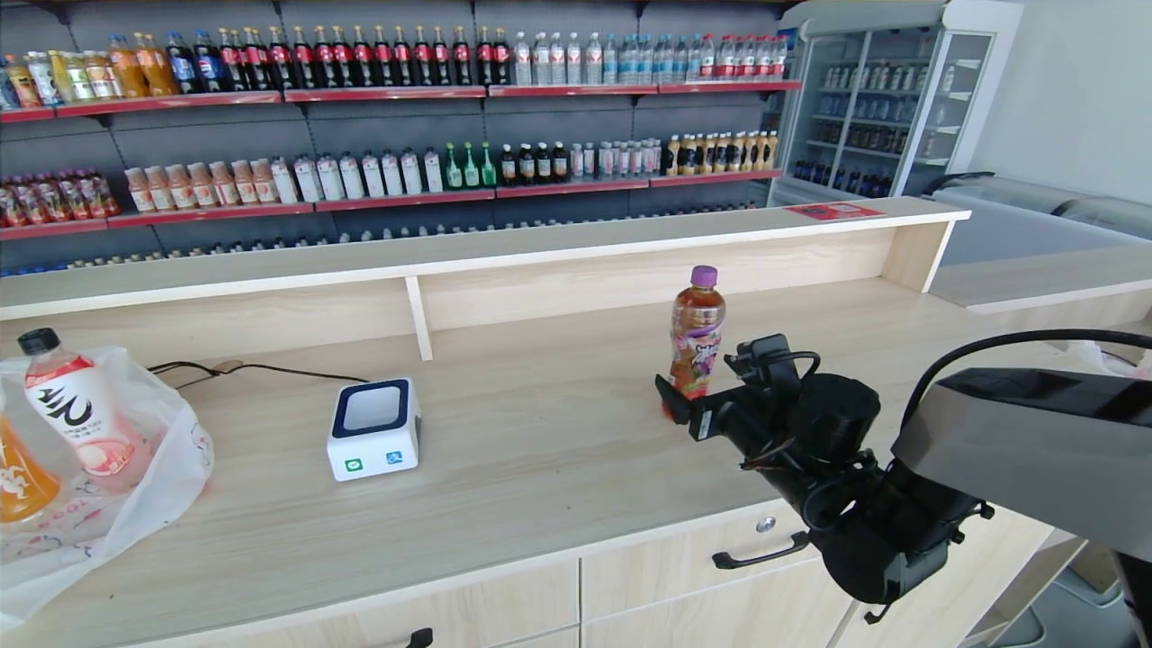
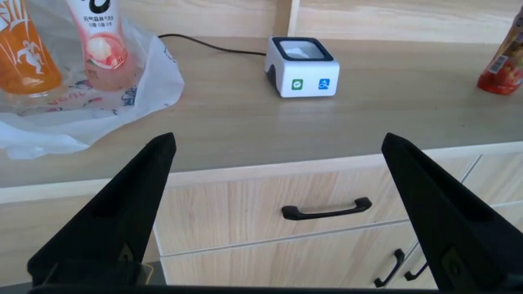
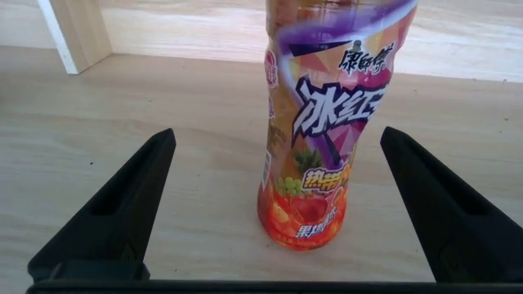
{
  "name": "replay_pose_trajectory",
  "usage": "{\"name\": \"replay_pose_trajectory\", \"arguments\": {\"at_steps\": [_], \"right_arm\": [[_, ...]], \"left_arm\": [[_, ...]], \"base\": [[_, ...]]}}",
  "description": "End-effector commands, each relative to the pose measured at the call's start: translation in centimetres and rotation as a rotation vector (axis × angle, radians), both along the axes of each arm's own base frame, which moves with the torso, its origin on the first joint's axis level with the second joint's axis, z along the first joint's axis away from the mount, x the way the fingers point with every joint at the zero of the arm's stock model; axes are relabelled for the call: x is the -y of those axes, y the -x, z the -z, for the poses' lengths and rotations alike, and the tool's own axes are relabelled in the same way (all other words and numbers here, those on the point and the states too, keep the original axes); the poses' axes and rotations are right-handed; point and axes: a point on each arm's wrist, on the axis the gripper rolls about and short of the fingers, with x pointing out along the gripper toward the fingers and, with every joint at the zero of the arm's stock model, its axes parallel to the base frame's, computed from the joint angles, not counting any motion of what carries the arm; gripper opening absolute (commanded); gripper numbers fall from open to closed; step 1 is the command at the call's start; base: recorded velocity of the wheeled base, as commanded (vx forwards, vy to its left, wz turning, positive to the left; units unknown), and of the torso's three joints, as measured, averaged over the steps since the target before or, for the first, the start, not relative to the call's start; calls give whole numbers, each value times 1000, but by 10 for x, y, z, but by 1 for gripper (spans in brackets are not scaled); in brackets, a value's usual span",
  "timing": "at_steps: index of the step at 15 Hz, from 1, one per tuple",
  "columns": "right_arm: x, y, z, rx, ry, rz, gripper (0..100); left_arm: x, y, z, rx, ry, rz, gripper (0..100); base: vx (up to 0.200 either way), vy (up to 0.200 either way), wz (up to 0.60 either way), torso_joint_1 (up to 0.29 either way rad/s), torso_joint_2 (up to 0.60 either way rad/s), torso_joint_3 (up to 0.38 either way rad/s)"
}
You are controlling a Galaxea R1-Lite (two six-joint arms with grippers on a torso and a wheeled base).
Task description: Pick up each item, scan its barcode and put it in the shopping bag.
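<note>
The tea bottle stands upright on the wooden bench, towards its right part and well apart from the scanner. It is a slim clear plastic bottle of amber drink with a purple cap. Its wrap label is purple, pink and orange, with large white characters across the middle, smaller yellow ones lower down and pictures of fruit near the base. The right gripper sits low at the bottle, its fingers spread wide on either side of the lower part, with gaps showing on both sides in the right wrist view. The left gripper hangs in front of the bench drawers, fingers wide apart and gripping nothing. At the bench's left end lies the white plastic shopping bag, which holds a black-capped bottle and an orange bottle.
</note>
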Motion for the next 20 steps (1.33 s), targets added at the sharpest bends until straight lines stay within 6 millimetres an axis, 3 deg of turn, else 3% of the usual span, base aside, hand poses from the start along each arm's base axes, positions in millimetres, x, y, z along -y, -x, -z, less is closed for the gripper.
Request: {"name": "replay_pose_trajectory", "arguments": {"at_steps": [1,20], "right_arm": [[0,-3,3,-1,2,2,100],[-8,-51,13,103,-37,50,100]], "left_arm": [[0,0,0,-1,0,-1,100],[0,0,0,0,-3,1,100]], "base": [[0,0,0,0,0,0],[0,0,0,0,0,0]]}}
